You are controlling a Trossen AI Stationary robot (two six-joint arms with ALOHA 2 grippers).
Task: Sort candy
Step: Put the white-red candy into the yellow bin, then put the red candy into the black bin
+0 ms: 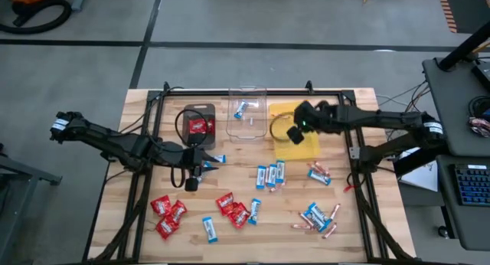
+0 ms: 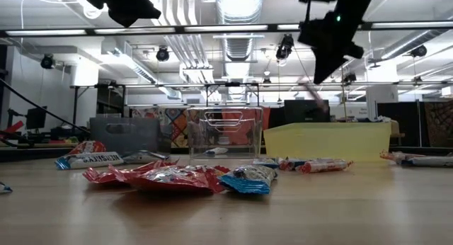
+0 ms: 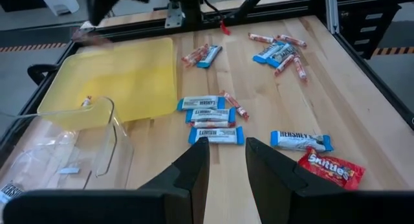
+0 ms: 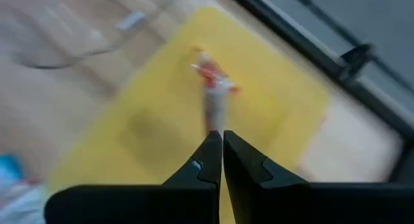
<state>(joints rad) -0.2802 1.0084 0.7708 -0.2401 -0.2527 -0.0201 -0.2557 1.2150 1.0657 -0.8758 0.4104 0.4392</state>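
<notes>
The right gripper (image 4: 222, 146), clamped on a pinkish-copper stick (image 4: 213, 98), hung over the yellow tray (image 1: 305, 146) at the table's (image 1: 253, 246) far edge to sort it there, while the left gripper (image 3: 226, 153) waited part-open and empty near the dark tray (image 1: 200, 112).

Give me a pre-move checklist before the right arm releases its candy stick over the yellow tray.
1. Right gripper shut on the candy stick: ok.
2. Right gripper above the yellow tray: ok, per the high and right wrist views.
3. Yellow tray has room: ok, only one small piece shows inside in the left wrist view.
4. Left gripper apart from the drop zone: ok, it hovers over the table near the dark tray.
5. Left gripper empty: ok, nothing between its parted fingers.
6. Height of stick over the tray: several cm.
</notes>
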